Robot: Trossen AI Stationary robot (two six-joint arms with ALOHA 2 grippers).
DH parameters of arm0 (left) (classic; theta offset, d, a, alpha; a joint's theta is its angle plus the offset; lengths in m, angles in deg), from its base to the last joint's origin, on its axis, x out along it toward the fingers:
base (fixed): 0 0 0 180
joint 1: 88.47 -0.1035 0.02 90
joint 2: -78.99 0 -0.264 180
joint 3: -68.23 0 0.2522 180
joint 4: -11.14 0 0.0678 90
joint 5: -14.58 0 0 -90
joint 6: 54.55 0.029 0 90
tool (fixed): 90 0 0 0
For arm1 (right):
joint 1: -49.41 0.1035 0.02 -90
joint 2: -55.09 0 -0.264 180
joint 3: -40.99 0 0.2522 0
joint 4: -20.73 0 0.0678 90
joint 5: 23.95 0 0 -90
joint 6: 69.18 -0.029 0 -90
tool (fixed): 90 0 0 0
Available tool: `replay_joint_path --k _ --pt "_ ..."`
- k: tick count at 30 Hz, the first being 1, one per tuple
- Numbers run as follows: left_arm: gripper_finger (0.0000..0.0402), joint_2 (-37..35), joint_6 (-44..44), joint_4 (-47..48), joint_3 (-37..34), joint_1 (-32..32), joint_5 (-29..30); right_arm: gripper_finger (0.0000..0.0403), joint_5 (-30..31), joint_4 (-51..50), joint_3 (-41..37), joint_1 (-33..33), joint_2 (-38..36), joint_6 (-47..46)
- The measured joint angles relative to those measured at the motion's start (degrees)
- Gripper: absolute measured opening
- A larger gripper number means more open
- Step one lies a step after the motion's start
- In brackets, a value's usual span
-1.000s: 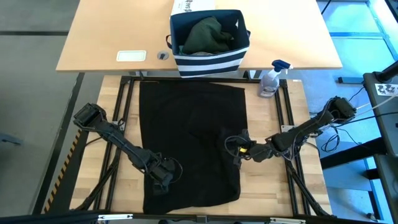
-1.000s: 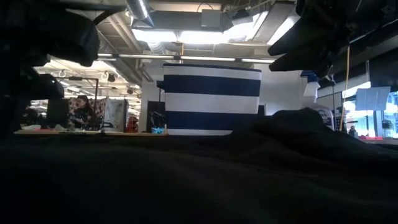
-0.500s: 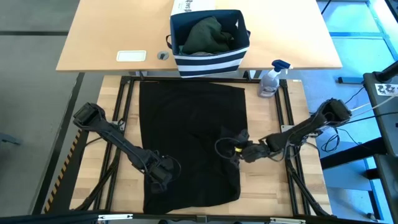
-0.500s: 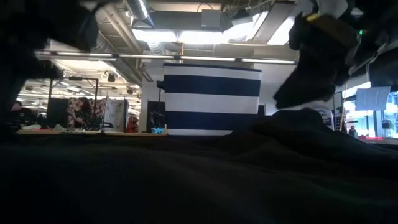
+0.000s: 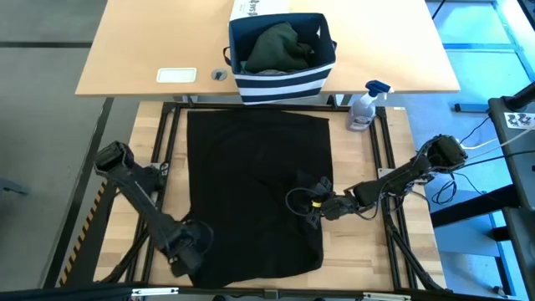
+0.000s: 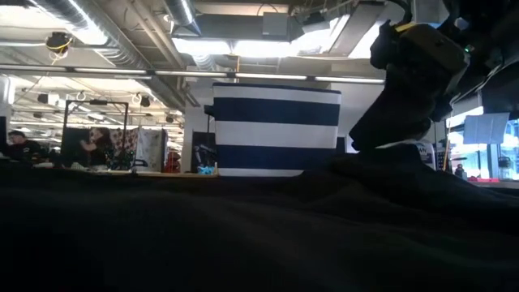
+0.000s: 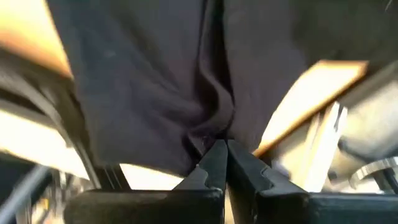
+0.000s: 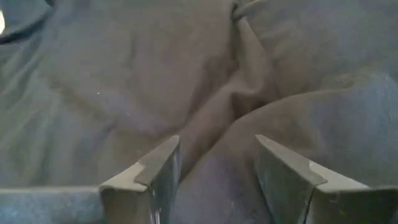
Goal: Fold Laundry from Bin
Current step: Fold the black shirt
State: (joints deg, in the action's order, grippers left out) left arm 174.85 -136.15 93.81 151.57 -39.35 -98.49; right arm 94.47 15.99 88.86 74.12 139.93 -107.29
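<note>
Left gripper [image 7: 219,149] pinches black garment [image 5: 255,192]; wrist view only.

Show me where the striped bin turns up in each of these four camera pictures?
High view: the bin stands top centre, on the far table beyond the black garment.
Low view: the bin stands centre, behind the garment.
Left wrist view: not in it.
Right wrist view: not in it.
Shared landmark: the black garment, seen in all four.

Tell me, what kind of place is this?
Probably a robotics lab or workshop. Two robot arms work at a wooden table with a black garment spread on it, a striped bin of laundry stands on a desk, and exposed ceiling ducts and people at benches show behind.
</note>
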Motion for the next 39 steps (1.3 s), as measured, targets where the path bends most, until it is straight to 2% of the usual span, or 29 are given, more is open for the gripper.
replay_joint_path --k 4,7,16,18,23,25,29,35,39 --pt "0.0011 0.0 -5.08 -2.13 -0.12 3.53 -6.19 0.0198 0.02 0.65 0.0 0.0 0.0 1.05" --pt "0.0033 0.0 -6.3 -2.66 0.03 4.39 -8.35 0.0198 0.01 0.67 0.0 0.0 0.0 1.13" --pt "0.0102 0.02 -1.3 -1.57 0.51 1.66 -4.07 0.0198 -0.09 -0.87 0.0 0.0 0.0 1.15" --pt "0.011 0.02 1.24 -1.72 0.51 0.42 -0.61 0.0198 -0.1 -1.18 0.0 0.0 0.0 1.13" --pt "0.0117 0.02 10.83 -6.21 0.48 -4.5 16.62 0.0198 -0.13 -1.47 0.0 0.0 0.0 1.13" --pt "0.0117 0.02 14.2 -7.93 -0.06 -7.37 20.71 0.0198 -0.13 -1.91 0.0 0.0 0.0 1.13" --pt "0.0109 0.02 20.47 -10.38 -2.32 -12.45 26.84 0.0198 -0.17 -2.81 0.0 -0.03 0.0 1.05" --pt "0.0094 0.02 28.61 -21.0 -9.31 -18.81 29.46 0.0198 -5.64 -3.35 0.04 -3.8 3.59 1.17" --pt "0.0088 0.04 30.62 -25.48 -13.54 -23.48 32.87 0.0198 -7.14 -7.27 0.02 -6.09 5.39 0.66"
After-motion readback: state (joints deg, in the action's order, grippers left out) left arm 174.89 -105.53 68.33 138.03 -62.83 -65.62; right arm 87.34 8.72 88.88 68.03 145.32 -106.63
